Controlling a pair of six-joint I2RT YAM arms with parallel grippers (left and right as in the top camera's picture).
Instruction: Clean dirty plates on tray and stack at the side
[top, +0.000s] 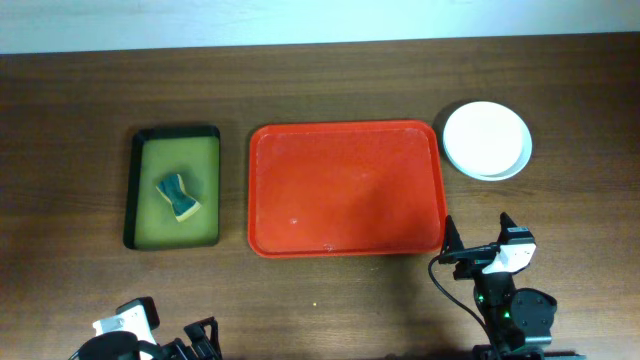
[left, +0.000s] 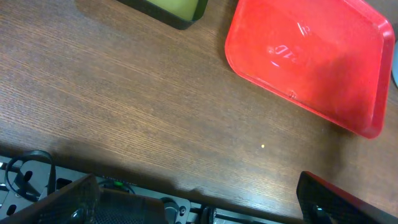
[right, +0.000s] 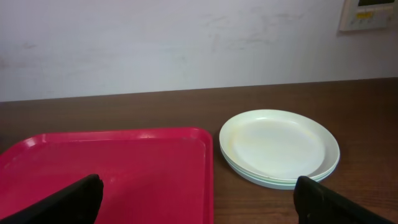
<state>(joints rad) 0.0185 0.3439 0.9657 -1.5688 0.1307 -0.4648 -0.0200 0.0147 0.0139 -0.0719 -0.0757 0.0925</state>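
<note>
Plates (top: 487, 140) lay stacked on the bench (top: 80, 120) just right of the red tray (top: 345, 190), beyond the right claw (top: 479, 235), which stood spread wide. Left claw (top: 203, 335), likewise spread, sat at the bench's near edge, well apart from them. A sponge (top: 179, 196) lay in the small green tray (top: 175, 145), left of the red tray

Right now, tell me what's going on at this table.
Nothing is being handled. The plates sit stacked on the table just right of the tray, which has nothing on it. A sponge lies in the green tray on the left. Both arms sit at the near edge, the left gripper and the right gripper open and holding nothing.
</note>
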